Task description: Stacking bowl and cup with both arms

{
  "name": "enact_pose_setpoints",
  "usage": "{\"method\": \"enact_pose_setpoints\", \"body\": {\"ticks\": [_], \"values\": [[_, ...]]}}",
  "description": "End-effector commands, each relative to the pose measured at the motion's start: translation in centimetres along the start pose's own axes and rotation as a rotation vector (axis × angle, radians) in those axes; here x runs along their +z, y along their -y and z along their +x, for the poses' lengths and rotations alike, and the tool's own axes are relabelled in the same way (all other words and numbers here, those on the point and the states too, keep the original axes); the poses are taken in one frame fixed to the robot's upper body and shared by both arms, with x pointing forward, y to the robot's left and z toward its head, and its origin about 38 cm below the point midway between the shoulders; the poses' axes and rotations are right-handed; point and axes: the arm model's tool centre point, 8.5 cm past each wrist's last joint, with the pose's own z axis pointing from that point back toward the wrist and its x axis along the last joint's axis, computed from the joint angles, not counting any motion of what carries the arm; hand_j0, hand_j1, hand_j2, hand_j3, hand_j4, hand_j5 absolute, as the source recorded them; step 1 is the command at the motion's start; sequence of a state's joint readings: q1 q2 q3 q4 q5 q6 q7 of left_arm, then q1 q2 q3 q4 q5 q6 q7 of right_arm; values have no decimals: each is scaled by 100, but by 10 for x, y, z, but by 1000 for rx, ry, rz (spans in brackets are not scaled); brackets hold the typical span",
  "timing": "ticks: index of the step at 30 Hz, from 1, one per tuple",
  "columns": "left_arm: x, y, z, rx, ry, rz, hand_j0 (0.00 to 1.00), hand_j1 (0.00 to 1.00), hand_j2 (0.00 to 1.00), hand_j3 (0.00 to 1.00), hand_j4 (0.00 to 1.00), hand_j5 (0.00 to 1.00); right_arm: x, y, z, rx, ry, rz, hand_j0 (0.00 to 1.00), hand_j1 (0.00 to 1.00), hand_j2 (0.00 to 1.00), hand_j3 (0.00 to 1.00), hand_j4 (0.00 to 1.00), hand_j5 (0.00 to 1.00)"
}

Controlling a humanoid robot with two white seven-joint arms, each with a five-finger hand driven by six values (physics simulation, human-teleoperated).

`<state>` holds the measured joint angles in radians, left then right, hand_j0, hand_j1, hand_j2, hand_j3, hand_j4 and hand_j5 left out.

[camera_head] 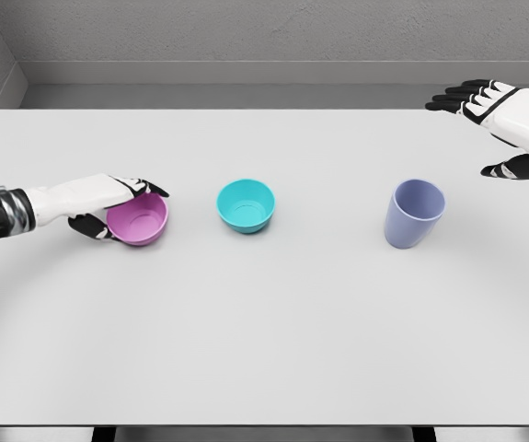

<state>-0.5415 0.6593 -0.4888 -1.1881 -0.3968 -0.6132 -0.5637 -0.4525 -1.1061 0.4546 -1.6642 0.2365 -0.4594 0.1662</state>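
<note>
A pink bowl (139, 221) sits on the white table (264, 331) at the left. My left hand (117, 207) is shut on the pink bowl, fingers over its far rim and thumb at its near left side. A teal bowl (246, 204) stands upright in the middle, apart from the pink one. A lavender cup (414, 214) stands upright at the right. My right hand (499, 129) hovers above and right of the cup, well clear of it, with fingers spread and holding nothing.
The table's back edge lies a little short of a grey wall (264, 46). Wide bare tabletop lies in front of the three vessels, down to the front edge.
</note>
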Motion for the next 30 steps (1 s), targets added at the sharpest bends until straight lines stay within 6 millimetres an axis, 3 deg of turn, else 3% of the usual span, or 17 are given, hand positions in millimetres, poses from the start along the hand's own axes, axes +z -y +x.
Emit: {"method": "enact_pose_setpoints", "body": {"ticks": [1,11,23,27,30], "values": [[1,-1,0,4,-1,4,49,49,49,49,49,49,0,1,0,-3,-1,-2,100,100,100,100,100,100],[-1,-26,4,-25,12,59,49,49,49,49,49,49,0,1,0,-3,-1,-2,100,100,100,100,100,100],[-61,-74,56,-83,155,152,50,50,50,50,50,50,0,1,0,-3,-1,-2,100,100,100,100,100,100],[-82,-83,77,-114,205,146,50,50,50,50,50,50,0,0,0,-4,-1,-1,100,100,100,100,100,100],[-88,-84,83,-118,214,147,51,51,51,51,51,51,0,1,0,-3,-1,-2,100,100,100,100,100,100]]}}
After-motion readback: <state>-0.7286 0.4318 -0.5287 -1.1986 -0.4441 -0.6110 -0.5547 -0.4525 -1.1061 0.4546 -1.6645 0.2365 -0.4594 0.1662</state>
